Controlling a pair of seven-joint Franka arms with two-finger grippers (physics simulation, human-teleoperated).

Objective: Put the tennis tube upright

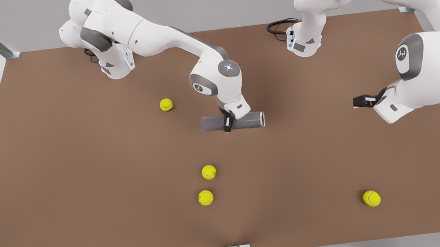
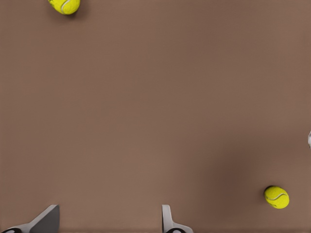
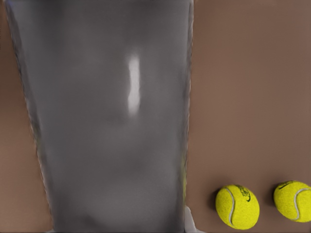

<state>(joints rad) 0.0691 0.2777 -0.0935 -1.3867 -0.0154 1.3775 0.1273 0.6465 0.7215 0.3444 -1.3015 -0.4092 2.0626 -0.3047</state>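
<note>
Front view had the right pincer (image 1: 228,123) clamped around the middle of the tennis tube (image 1: 244,120), which was held above the surface (image 1: 85,176). Left pincer (image 1: 360,101) waited well off from the tube, fingers wide. I'd rotate slowly so it doesn't slip.

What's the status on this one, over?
Right gripper clamped mid-tube; tennis tube held above the surface. Left gripper open, waiting aside. Tennis balls nearby, none touching.
</note>
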